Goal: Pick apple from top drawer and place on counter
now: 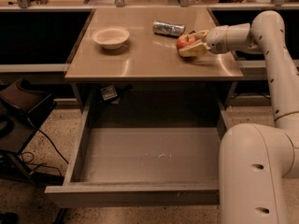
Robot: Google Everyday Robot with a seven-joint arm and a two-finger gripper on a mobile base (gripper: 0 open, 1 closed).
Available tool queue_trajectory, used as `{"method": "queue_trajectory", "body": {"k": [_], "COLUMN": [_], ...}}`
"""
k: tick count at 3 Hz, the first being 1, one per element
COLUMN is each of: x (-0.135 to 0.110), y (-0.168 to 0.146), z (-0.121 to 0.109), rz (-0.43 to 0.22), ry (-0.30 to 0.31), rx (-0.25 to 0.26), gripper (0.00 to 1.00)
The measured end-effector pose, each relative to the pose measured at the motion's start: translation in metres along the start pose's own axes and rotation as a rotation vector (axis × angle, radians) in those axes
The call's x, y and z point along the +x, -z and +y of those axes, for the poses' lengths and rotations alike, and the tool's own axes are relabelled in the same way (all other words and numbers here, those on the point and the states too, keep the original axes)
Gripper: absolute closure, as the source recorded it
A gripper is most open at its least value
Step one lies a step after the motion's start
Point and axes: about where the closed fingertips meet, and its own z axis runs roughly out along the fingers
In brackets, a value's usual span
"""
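The apple (184,41), red with a yellowish patch, sits between the fingers of my gripper (190,42) over the right part of the beige counter (140,59). The gripper reaches in from the right and is opening around the apple, one finger (200,33) behind it and one (192,51) in front. I cannot tell whether the apple touches the counter top. The top drawer (149,155) is pulled wide open below the counter's front edge, and its grey bottom holds nothing.
A white bowl (111,36) stands on the counter's left part. A silver can (168,28) lies on its side just behind the apple. My arm's white body (257,171) fills the lower right. Dark equipment and cables (21,111) are on the floor at left.
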Motion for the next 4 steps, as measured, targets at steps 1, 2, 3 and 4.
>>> {"method": "queue_trajectory", "body": {"k": [1,2,3,4], "x": [0.0,0.0,0.0,0.0], "y": [0.0,0.0,-0.0001,-0.0001], "z": [0.0,0.0,0.0,0.0], "rz": [0.0,0.0,0.0,0.0], "ry": [0.0,0.0,0.0,0.0], "rx": [0.0,0.0,0.0,0.0], "gripper": [0.34,0.12,0.0,0.0]}}
